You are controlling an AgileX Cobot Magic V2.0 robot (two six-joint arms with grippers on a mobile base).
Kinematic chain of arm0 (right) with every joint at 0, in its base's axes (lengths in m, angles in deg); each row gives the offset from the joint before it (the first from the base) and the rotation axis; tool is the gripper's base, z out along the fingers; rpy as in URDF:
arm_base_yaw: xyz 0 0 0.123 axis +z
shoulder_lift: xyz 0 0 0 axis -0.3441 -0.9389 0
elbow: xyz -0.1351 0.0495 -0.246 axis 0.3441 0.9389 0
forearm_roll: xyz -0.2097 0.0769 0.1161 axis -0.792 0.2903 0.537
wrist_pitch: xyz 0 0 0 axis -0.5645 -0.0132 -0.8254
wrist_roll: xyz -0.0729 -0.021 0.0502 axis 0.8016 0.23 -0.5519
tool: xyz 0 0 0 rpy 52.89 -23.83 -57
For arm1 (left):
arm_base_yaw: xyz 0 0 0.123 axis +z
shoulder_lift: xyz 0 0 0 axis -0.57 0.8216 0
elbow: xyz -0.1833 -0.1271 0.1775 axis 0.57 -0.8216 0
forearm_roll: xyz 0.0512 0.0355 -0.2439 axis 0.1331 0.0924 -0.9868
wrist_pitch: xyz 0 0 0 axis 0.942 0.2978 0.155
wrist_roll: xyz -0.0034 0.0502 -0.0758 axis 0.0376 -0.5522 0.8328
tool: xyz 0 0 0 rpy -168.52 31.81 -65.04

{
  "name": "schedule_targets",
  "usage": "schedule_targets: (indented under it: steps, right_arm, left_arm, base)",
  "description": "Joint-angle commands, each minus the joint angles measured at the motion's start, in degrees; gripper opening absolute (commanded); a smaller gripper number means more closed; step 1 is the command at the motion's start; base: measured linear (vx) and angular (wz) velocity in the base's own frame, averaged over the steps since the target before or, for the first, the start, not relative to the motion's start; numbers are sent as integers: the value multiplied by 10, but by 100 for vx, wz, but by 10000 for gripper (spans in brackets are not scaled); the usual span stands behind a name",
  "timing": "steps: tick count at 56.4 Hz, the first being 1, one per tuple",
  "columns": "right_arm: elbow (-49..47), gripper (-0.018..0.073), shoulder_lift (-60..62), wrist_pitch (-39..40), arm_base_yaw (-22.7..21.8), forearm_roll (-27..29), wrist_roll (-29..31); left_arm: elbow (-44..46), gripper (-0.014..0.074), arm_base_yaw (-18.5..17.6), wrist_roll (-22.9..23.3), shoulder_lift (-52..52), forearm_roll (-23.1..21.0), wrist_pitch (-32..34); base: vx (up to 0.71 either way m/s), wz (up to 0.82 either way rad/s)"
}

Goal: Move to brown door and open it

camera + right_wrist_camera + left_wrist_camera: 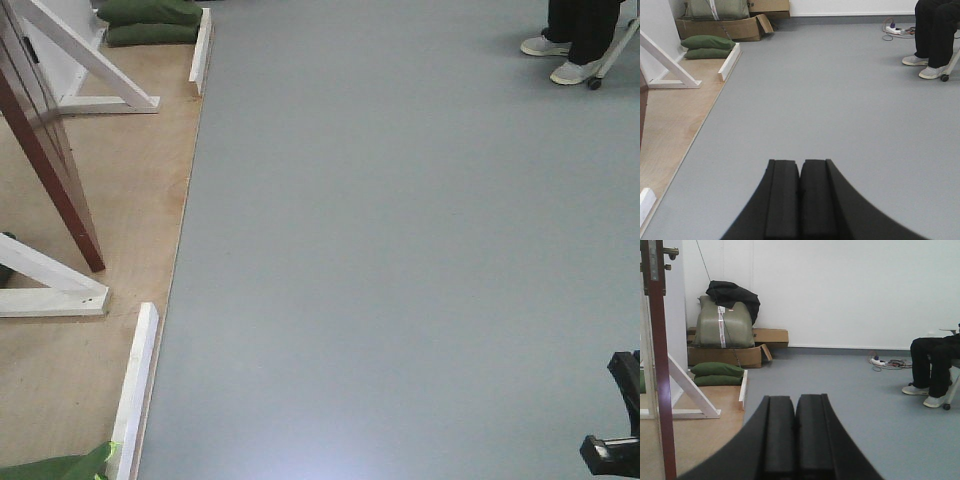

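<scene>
Left wrist: door [663, 390] left of gripper [795, 412].

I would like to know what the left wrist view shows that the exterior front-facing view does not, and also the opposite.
Only the left wrist view: the handle of the brown door, the cardboard boxes, the black jacket and the shut left end effector.
Only the front-facing view: the door's bottom corner and the white board at the lower left.
Both: the brown door, the green cushions, the white brace, the seated person's shoes and the grey floor.
</scene>
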Motion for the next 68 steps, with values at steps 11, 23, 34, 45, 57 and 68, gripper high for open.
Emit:
schedule_targets:
  steps: [11,23,34,45,57,68]
  right_arm:
    - [2,0,3,45,1,-2,4]
    - [2,0,3,45,1,-2,4]
    - [2,0,3,45,1,-2,4]
    - [2,0,3,45,1,-2,4]
    - [2,0,3,45,1,-2,4]
    - [2,0,3,45,1,-2,4]
  left_arm:
    - [12,67,1,2,-8,-4,44]
    - [12,67,1,2,-8,-4,44]
    - [12,67,1,2,-8,-4,44]
    - [12,67,0,2,-8,-4,44]
    - [12,67,0,2,-8,-4,44]
    - [12,67,0,2,-8,-4,44]
  base:
    - [8,0]
    - [18,1]
    - [26,7]
    - [30,10]
    - [34,22]
    - [37,14]
